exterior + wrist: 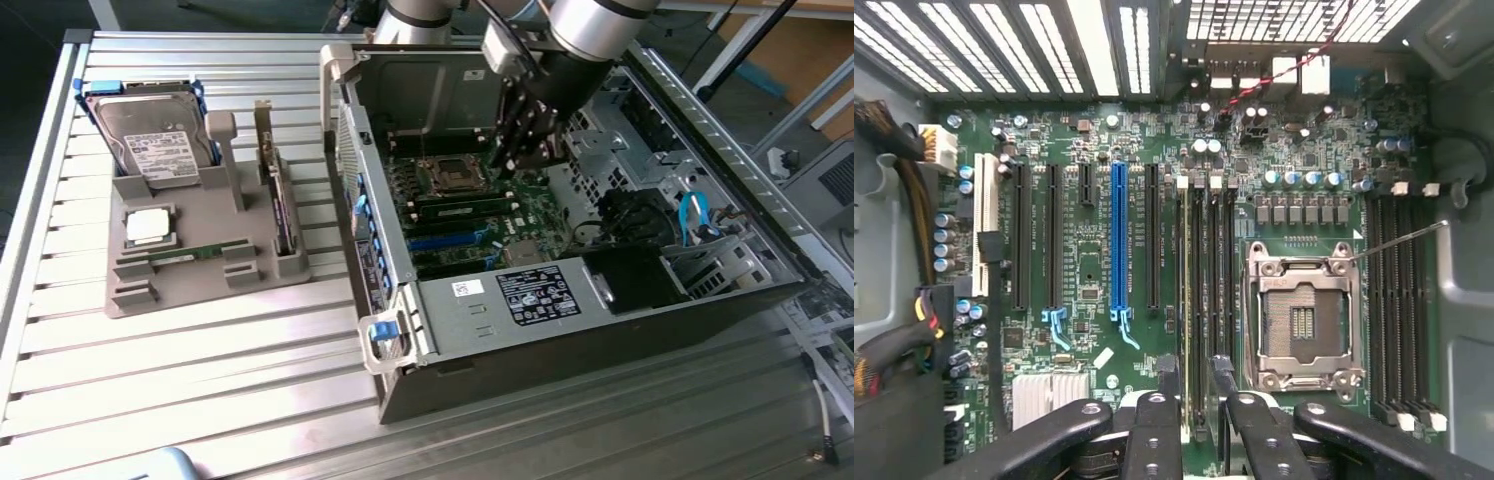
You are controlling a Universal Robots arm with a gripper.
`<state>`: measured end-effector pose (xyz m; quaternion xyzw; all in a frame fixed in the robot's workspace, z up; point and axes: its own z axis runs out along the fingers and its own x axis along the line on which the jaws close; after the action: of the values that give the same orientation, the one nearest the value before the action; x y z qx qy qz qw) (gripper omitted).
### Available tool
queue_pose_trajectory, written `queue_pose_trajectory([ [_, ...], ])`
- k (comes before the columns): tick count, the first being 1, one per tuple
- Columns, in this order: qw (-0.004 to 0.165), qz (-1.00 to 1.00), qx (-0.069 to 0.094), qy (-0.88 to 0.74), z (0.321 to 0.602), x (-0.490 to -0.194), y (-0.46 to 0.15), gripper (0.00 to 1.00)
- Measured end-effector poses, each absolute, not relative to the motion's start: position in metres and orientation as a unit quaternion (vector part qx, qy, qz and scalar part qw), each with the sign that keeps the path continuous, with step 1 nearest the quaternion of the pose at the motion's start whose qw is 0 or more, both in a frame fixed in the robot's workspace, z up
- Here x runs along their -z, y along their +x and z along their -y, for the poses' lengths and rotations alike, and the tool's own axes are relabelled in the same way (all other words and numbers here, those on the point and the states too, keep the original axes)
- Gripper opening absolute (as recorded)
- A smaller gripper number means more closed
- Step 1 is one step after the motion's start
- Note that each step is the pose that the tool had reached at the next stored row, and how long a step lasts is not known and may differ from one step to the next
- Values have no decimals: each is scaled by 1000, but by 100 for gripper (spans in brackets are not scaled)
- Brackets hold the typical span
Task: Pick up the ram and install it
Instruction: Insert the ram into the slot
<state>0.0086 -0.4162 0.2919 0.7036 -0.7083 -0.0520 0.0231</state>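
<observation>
My gripper [511, 158] hangs inside the open computer case [561, 300], just above the motherboard beside the processor socket [451, 177]. In the wrist view its fingers [1169, 385] stand apart on either side of a thin green ram [1186, 300]. That ram stands edge-up in a memory slot next to the socket [1301, 315]. The gripper [1195, 385] is part open, with the stick close to the left finger and a clear gap only on the right. The same ram shows as a green strip [461, 208] on the board. A second ram [187, 253] lies in the grey holder [200, 290] at the exterior view's left.
The holder also carries a hard drive [150, 140], a silver processor chip [147, 225] and an upright expansion card [276, 200]. Case walls, a drive cage and cables [694, 215] close in around the board. A blue slot [1118, 240] and black slots lie beside the memory slots.
</observation>
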Motion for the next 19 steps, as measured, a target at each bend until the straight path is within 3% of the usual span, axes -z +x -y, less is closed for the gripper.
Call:
queue_pose_trajectory([
  [19,21,708,47,704,416,-313,7,25],
])
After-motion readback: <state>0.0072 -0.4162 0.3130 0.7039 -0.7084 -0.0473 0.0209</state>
